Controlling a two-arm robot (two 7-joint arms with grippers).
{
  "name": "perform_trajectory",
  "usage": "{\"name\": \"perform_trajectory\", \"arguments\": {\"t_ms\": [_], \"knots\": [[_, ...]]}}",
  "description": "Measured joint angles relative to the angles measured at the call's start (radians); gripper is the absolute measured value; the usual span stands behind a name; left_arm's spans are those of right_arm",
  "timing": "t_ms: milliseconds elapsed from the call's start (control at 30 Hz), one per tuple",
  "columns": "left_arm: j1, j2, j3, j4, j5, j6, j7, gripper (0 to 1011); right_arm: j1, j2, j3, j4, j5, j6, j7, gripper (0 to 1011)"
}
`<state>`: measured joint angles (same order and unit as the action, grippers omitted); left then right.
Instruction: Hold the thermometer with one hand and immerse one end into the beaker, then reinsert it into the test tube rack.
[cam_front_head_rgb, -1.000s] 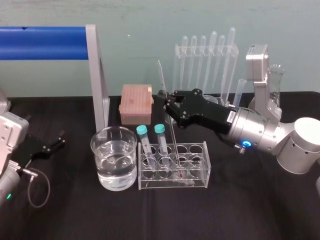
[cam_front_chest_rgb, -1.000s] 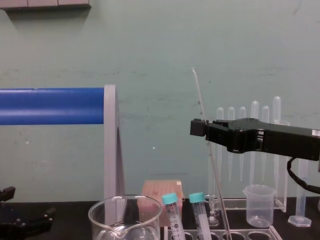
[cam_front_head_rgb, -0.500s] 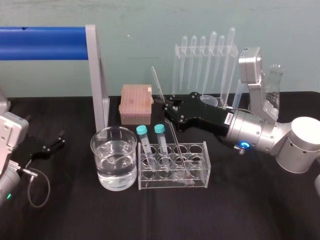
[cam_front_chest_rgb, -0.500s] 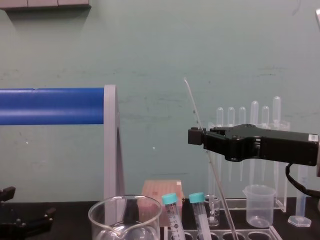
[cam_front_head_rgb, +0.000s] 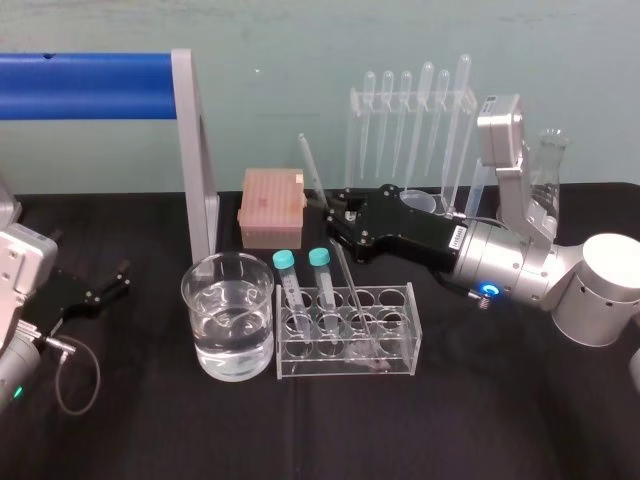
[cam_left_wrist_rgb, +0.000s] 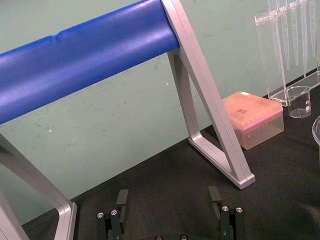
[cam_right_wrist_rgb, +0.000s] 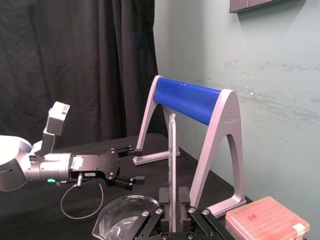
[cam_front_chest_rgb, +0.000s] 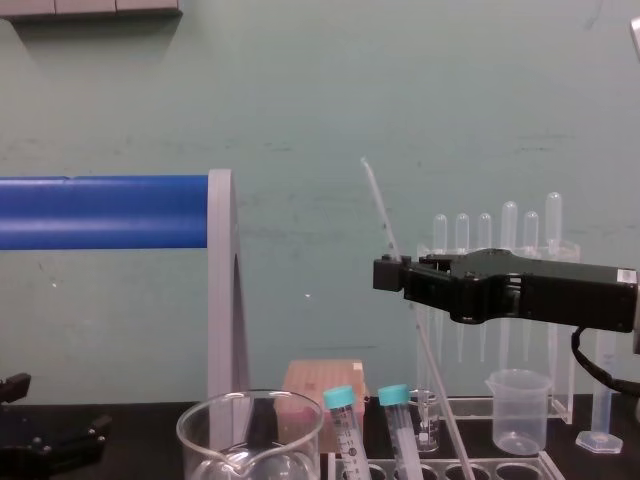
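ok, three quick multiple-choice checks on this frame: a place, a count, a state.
1. The thermometer's lower end is: A in the beaker; B in the test tube rack; C on the table.
2. Teal-capped tubes in the rack: A one; B four; C two.
3. The right gripper is: A letting go of the thermometer; B open, empty; C parked.
1 B: the tilted rod runs down into the rack. 2 C: two caps side by side at its left end. 3 A: it is opening around the rod. The left gripper is parked, open, far left.
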<state>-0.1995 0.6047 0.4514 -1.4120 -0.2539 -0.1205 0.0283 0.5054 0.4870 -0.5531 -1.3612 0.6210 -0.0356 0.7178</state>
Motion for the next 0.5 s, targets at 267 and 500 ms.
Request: {"name": "perform_trajectory", "arguments": {"t_ms": [267,500], "knots": [[0.000,0.000,0.000,0.000,0.000,0.000,0.000,1008,0.000,0.000,0.001,0.000,0.001,0.000,0.000,367],[0.000,0.000,0.000,0.000,0.000,0.000,0.000,1008,0.000,0.000,0.001,0.000,0.001,0.000,0.000,592]]}}
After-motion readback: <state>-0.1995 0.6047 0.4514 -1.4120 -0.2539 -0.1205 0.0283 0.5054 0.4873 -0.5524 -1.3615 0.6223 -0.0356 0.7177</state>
